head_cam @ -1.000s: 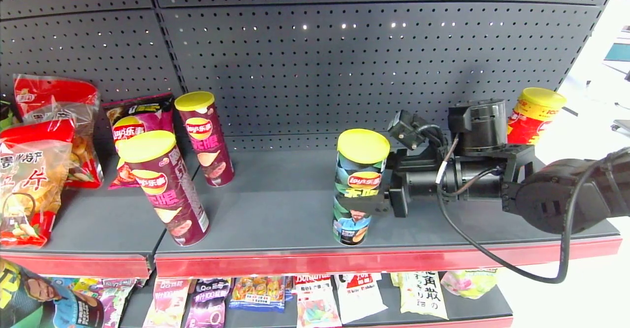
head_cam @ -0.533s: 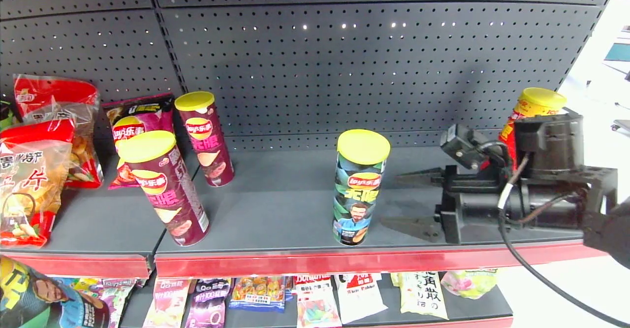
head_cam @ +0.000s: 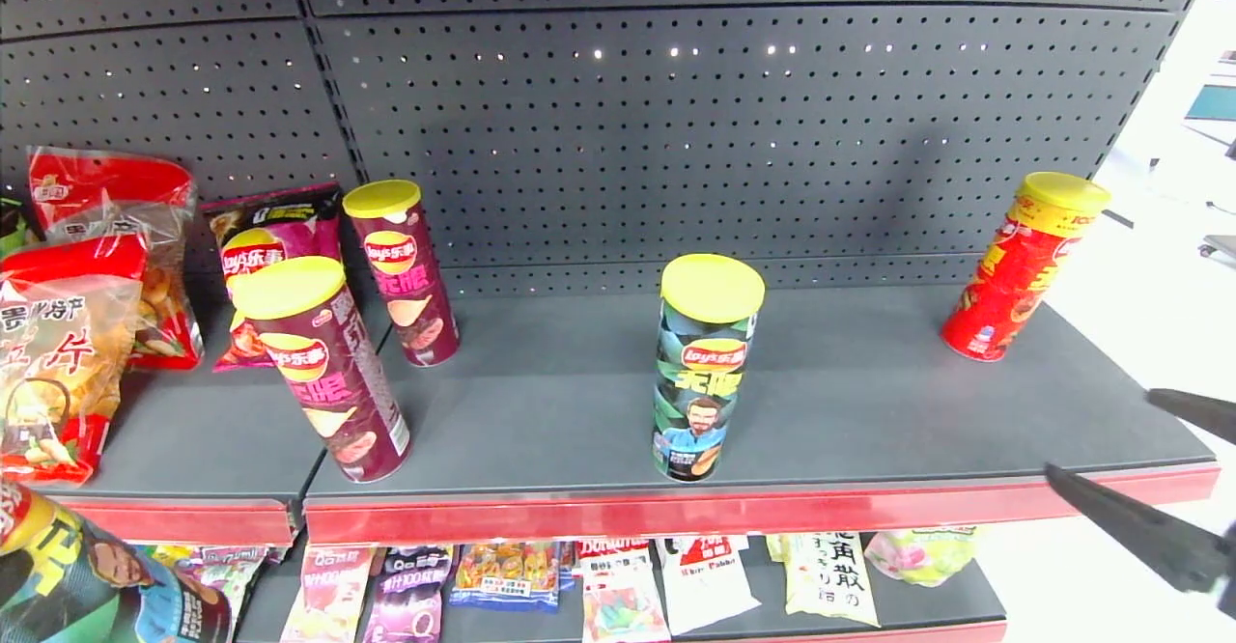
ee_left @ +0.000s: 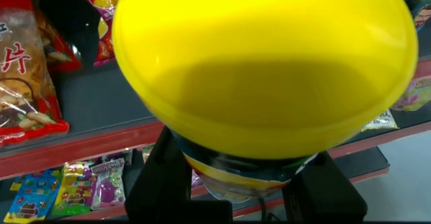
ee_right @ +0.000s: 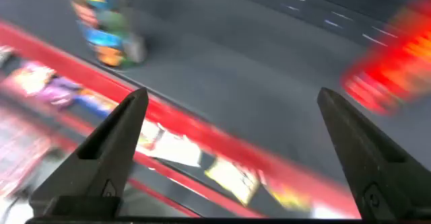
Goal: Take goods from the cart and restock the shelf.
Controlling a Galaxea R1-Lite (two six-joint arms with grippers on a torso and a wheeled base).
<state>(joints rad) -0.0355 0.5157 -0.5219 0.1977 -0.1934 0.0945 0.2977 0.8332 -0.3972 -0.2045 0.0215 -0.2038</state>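
Head view is showing a green-and-black cardboard crisp tube with a yellow plastic lid [head_cam: 708, 368] standing upright on the dark grey metal shelf [head_cam: 869, 402], near its front lip. Right of that tube, off the shelf, the right gripper [head_cam: 1099, 433] is hanging with fingers spread, holding nothing. Below and left of the tube, the left gripper [ee_left: 242, 183] is clamping a matching yellow-lidded tube [ee_left: 262, 62]. Lifting it in is risking a knock against the purple tube [head_cam: 323, 377] left of the green one, likely toppling it forward.

Green yellow-lidded chip can [head_cam: 708, 368] stands upright at the shelf [head_cam: 869, 402] front; second can [head_cam: 87, 575] tilted below-left
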